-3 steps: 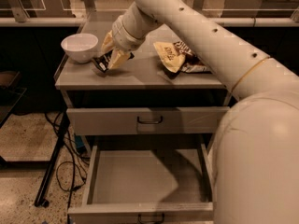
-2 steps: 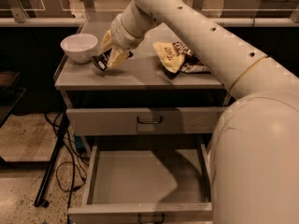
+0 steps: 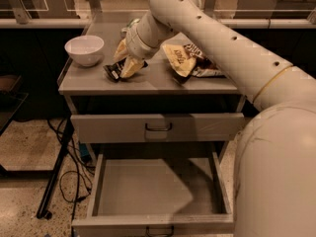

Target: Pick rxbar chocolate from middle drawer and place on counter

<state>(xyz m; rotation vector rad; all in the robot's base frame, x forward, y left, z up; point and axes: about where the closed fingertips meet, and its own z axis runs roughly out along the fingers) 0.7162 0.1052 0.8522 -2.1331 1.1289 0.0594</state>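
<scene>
Where claw overhangs counter, rxbar chocolate partly hidden, middle drawer cropped

The rxbar, a small flat bar in a black wrapper with pale print, is on the flat grey metal counter. It sits left of middle, nearer the front edge, at the tip of the gripper. Below, the shallow grey middle drawer stands pulled out, its plain floor showing.

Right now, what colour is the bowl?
The bowl is white, camera view; the tool is beside it, at the rxbar chocolate.
</scene>
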